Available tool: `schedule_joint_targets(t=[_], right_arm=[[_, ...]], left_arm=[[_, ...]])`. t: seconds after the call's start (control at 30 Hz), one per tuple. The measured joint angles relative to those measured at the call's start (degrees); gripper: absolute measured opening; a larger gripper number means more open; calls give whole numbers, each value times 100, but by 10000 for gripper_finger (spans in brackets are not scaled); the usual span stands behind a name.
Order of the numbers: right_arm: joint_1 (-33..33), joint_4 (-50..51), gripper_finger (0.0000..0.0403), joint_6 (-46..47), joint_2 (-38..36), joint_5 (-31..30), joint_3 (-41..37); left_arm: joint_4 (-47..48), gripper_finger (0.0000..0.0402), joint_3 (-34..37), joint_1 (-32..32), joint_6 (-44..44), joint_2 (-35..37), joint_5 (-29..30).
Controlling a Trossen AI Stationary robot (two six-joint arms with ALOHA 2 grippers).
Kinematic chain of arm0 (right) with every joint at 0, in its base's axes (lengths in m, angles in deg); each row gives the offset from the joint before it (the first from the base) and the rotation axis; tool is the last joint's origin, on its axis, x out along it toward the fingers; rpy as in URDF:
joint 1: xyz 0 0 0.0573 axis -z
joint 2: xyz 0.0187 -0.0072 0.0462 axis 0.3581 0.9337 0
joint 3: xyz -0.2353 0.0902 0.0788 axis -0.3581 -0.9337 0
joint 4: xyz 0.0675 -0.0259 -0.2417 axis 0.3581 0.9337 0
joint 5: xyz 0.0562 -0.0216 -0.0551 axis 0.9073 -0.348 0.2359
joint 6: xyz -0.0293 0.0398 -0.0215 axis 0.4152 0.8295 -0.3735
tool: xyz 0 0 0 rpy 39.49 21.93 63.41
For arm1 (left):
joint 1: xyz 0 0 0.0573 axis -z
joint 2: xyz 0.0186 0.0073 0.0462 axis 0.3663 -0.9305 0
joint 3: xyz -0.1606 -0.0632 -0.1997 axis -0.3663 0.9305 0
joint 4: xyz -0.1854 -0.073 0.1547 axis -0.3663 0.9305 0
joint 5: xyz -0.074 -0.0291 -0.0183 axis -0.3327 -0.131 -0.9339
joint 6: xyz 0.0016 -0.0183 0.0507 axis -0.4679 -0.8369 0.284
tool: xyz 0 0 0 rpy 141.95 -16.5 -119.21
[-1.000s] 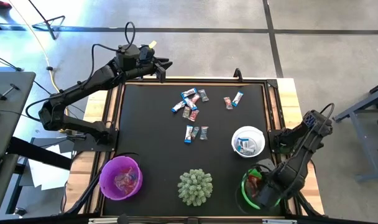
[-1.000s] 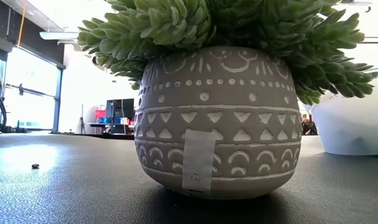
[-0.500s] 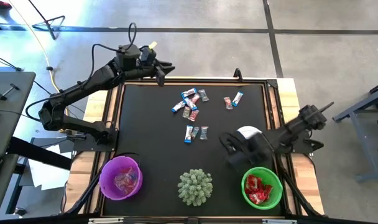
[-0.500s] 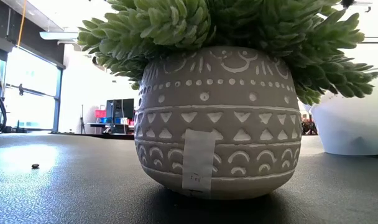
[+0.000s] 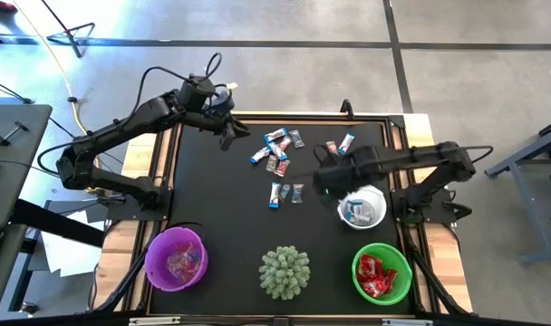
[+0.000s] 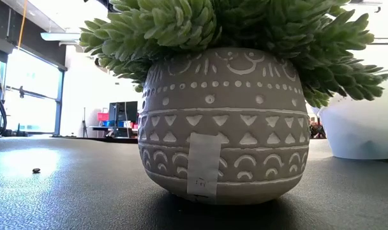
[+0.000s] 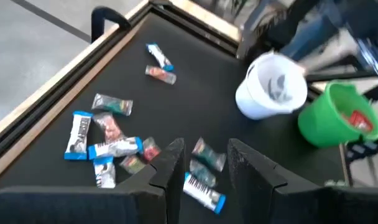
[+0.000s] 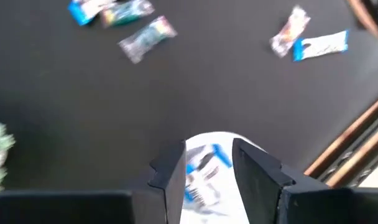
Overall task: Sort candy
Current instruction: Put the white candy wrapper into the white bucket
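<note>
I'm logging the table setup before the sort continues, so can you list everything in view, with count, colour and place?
loose candy: roughly a dozen; blue-and-white, red, pinkish or grey; scattered on the mat's far half
white bowl: one, white, right side of the mat, blue-and-white candy inside
green bowl: one, green, near right corner, red candy inside
purple bowl: one, purple, near left corner, candy inside
potted plant: one, spiky pale green in a patterned grey pot, near edge between the purple and green bowls
mat: one, black, covering the table
left gripper: open, empty, over the mat's far left corner
right gripper: open, empty, just beside the white bowl
</note>
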Motion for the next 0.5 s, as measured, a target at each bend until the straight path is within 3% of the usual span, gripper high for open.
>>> schedule_joint_targets(t=[0.13,0.33,0.5], right_arm=[[674,0,126,-624,-11,-28,0],[1792,2,126,-784,-11,-368,0],[2619,-12,126,-845,-17,-621,-142]], left_arm=[[87,106,0,-8,440,0,92],[34,106,0,-241,558,0,1040],[-53,106,0,-634,748,0,1011]])
